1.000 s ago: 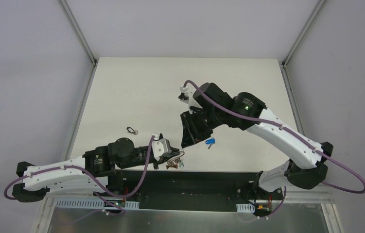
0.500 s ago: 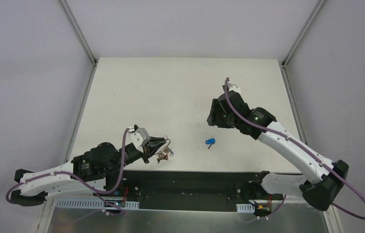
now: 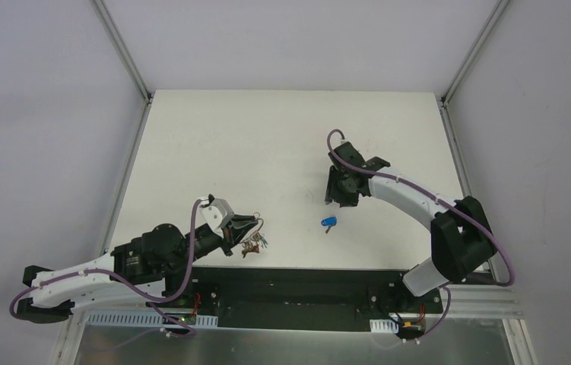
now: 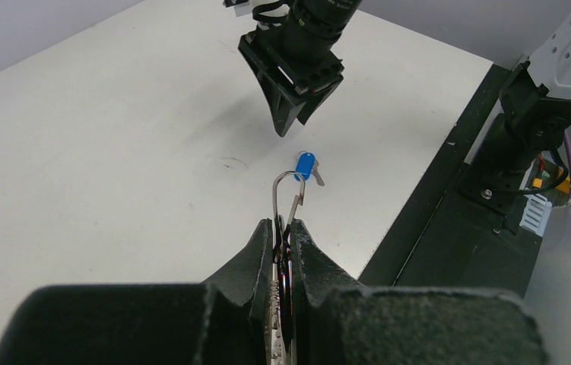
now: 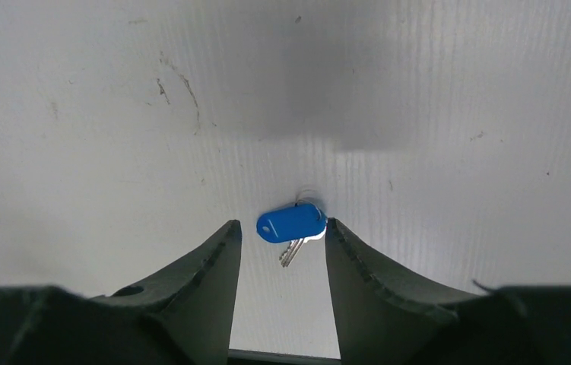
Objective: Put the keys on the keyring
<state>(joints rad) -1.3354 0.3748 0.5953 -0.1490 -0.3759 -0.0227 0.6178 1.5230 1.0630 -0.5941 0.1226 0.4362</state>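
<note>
Near table (image 3: 221,144) near edge, left of centre: left gripper (image 4: 286,230), jaws pinched on keyring (image 4: 276,199). Right of centre, blue-capped key (image 3: 329,223) laid flat. Beyond it, right gripper (image 4: 290,123) held above surface, jaws spread.

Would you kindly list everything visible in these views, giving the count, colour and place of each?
blue-capped key: one, blue head and silver blade, flat on the table, touched by nothing.
keyring: one, silver, clamped in the left gripper, its loop sticking out ahead.
key bunch: count unclear, reddish and green, beside the left gripper near the table's near edge.
table: one, white.
rail: one, black, along the near edge.
left gripper: black, shut on the keyring.
right gripper: black, open, above the table, aimed at the blue-capped key.
</note>
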